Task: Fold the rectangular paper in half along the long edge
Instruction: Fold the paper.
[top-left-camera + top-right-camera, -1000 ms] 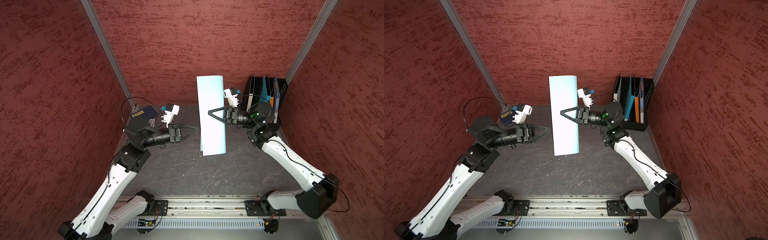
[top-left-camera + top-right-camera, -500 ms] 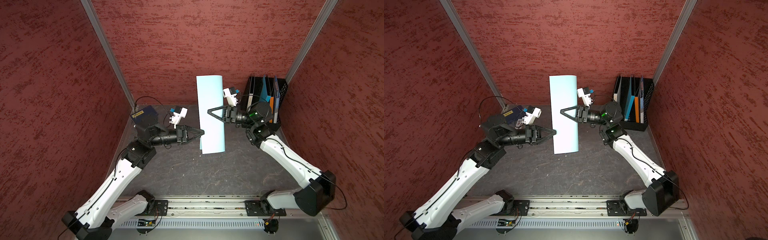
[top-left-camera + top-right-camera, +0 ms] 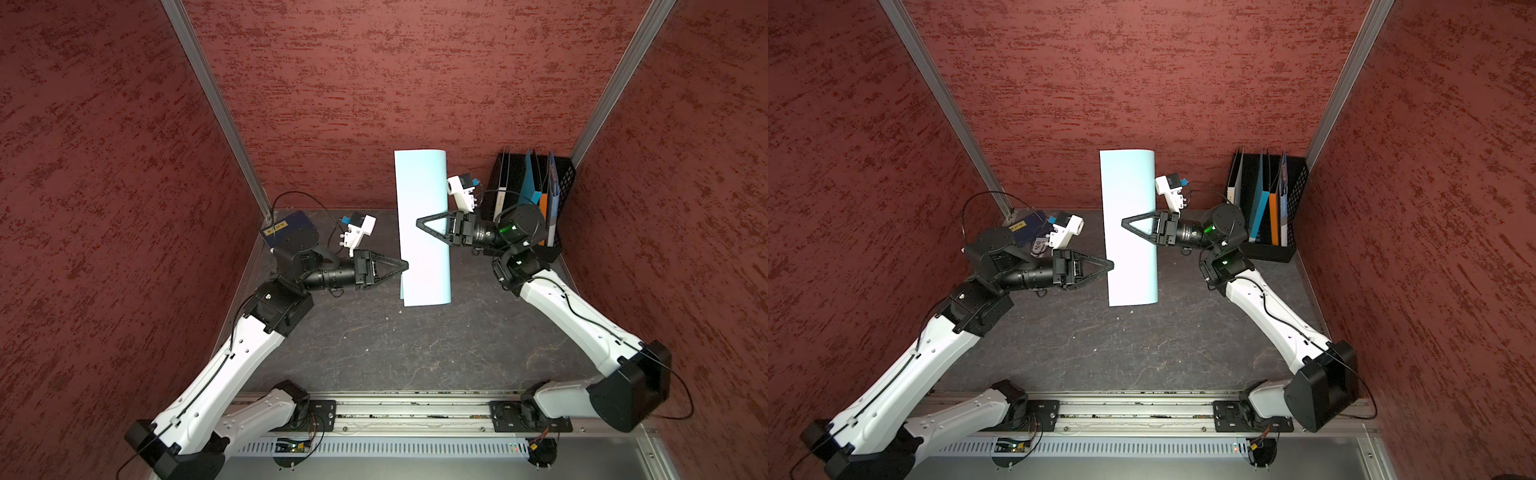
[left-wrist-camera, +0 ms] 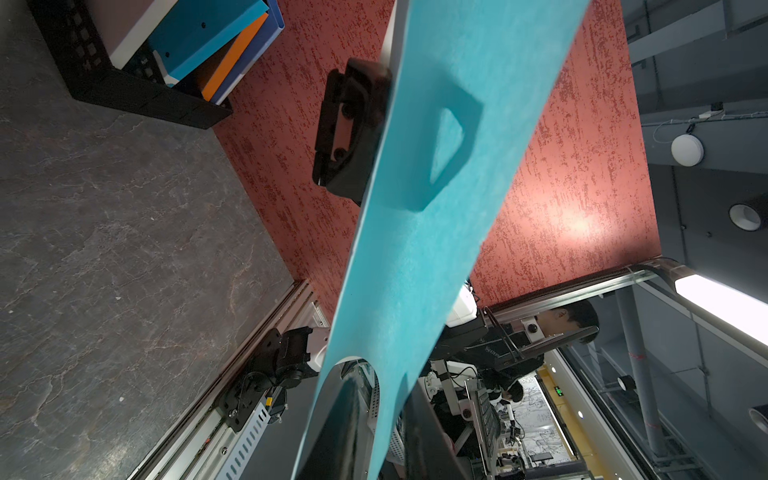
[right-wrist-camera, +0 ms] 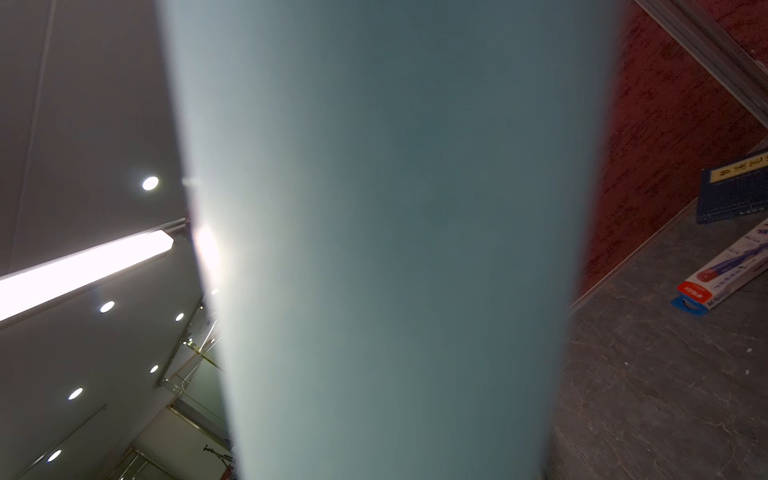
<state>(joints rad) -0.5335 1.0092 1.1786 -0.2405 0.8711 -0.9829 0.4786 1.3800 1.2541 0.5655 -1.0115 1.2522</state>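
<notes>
The rectangular paper (image 3: 422,187) (image 3: 1127,187) hangs in the air above the table, bent over into a loose fold. Its rounded side faces right and its free long edges face left. My right gripper (image 3: 419,223) (image 3: 1124,224) reaches in from the right and is part open around the paper at mid-length. In the right wrist view the paper (image 5: 395,249) fills the middle and hides the fingers. My left gripper (image 3: 405,266) (image 3: 1111,264) is at the paper's left edge. In the left wrist view the paper (image 4: 415,257) runs between my open fingers (image 4: 345,415), with a gap showing beside it.
A black file rack (image 3: 536,199) (image 3: 1266,208) with folders stands at the back right, just behind the right arm. A dark navy booklet (image 3: 286,226) (image 5: 735,187) lies in the back left corner, with a boxed pen pack (image 5: 723,270) next to it. Red walls close three sides.
My left arm has swung right until its fingertips reach the paper's left edge, and its jaws have narrowed. The right arm and the paper have stayed put.
</notes>
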